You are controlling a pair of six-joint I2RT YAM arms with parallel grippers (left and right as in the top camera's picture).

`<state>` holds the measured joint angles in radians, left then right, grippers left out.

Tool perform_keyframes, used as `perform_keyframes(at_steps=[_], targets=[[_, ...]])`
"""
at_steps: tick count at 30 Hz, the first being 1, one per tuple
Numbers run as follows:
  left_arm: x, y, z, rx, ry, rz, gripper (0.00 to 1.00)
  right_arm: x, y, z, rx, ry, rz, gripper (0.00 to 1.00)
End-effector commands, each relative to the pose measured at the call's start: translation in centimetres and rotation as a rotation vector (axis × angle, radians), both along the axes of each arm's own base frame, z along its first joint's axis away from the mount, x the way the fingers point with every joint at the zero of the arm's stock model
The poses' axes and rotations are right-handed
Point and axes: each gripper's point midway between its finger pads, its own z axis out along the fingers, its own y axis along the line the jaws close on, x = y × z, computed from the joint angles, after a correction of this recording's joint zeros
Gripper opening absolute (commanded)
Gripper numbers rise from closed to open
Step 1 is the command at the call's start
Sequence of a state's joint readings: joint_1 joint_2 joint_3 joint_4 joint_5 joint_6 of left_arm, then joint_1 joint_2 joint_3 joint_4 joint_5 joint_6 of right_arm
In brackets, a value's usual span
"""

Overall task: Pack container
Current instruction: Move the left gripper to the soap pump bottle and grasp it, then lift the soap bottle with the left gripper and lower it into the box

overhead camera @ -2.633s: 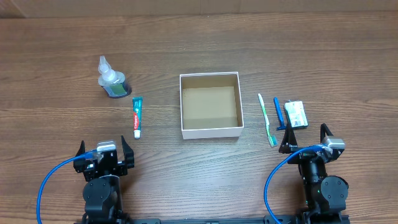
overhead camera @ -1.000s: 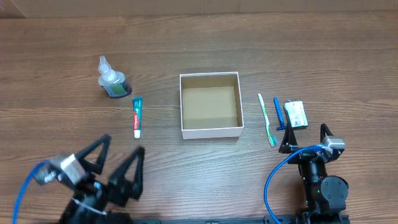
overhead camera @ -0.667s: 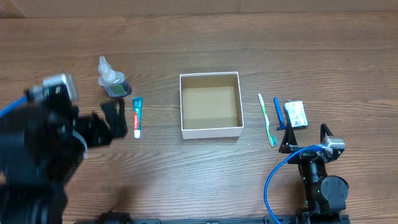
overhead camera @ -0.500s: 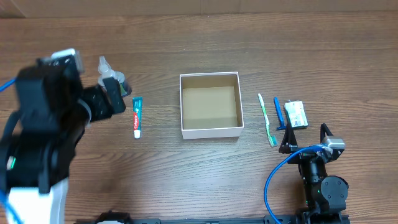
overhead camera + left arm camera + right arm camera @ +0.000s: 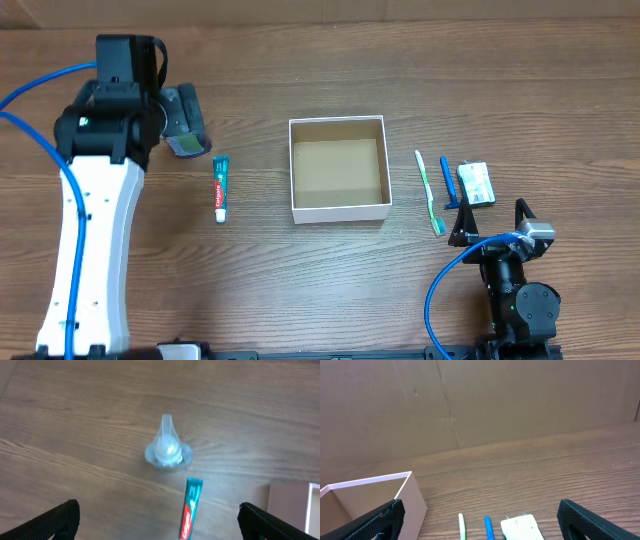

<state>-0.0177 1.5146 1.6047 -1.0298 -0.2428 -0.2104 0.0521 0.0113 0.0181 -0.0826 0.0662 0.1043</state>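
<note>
The container (image 5: 338, 211) is a square cardboard box, white outside and brown inside, open and empty at the table's middle. My left gripper (image 5: 178, 118) is open, hovering over a small clear bottle with a green base (image 5: 189, 146). In the left wrist view the bottle (image 5: 167, 449) stands upright ahead of the wide-open gripper (image 5: 162, 522), with a toothpaste tube (image 5: 190, 512) below it. The tube (image 5: 221, 188) lies left of the box. My right gripper (image 5: 490, 226) is open and empty at the front right, in front of a green toothbrush (image 5: 430, 192), a blue razor (image 5: 447, 181) and a white packet (image 5: 476, 184).
The right wrist view shows the box's wall (image 5: 410, 505) at the left, the toothbrush (image 5: 462, 527), razor (image 5: 488, 528) and packet (image 5: 522, 527) ahead, and a cardboard backdrop (image 5: 480, 405) beyond the table. The box's corner (image 5: 292, 510) shows in the left wrist view.
My left arm has swung up from its rest at the front left and reached out over the bottle. The right arm and all objects have not moved.
</note>
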Motion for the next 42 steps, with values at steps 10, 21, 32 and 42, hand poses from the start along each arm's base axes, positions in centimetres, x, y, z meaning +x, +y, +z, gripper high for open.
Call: perform_keyframes(at_steps=[10,21,32,42], targets=[[6.5,1.0,-6.7,-0.029,0.063,-0.062,1.00,0.0,0.0,-0.2,-0.001,-0.002,-0.001,1.00],[7.8,0.7,-12.2,-0.061,0.170,-0.091,0.57,0.0,0.0,-0.2,-0.001,-0.002,-0.001,1.00],[8.4,0.8,-11.9,-0.028,0.153,-0.133,0.47,0.0,0.0,-0.2,-0.001,-0.002,-0.001,1.00],[8.7,0.8,-10.1,0.000,0.117,-0.167,0.16,0.0,0.0,-0.2,-0.001,-0.002,-0.001,1.00]])
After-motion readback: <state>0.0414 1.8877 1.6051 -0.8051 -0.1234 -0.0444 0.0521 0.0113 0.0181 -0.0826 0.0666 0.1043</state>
